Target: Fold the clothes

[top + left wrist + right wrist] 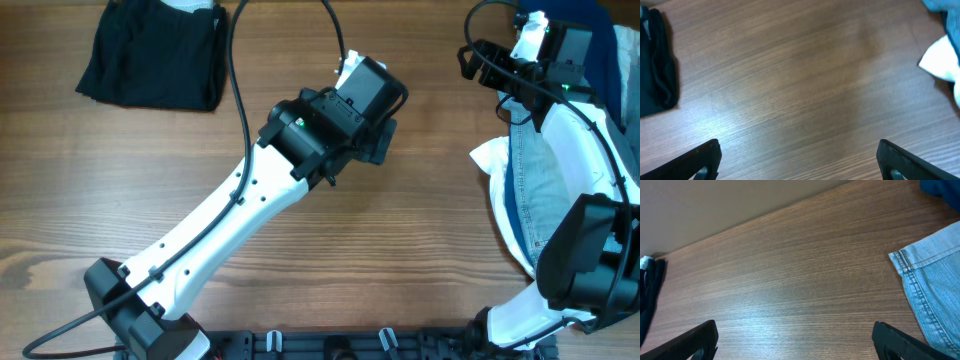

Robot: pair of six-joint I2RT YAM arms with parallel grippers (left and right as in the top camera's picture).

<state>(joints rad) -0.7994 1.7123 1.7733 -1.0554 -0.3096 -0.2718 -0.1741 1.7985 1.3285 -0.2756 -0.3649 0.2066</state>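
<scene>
Since the black shorts (152, 55) look soft, light and floppy, the left gripper (797, 161) and right gripper (795, 339), both spread empty well apart from them, should pinch a doubled edge.

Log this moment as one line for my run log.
black shorts: folded, far left | left pincer: open, empty, over table | right pincer: open, empty, beside jeans

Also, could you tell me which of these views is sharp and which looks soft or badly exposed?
Overhead: evenly lit, the table grain sharp, the black shorts nearly featureless. Left wrist: softer, grain smeared, the white cloth blown out. Right wrist: crisp grain and stitching on the denim; fingers of the right tool dark but fairly crisp.
</scene>
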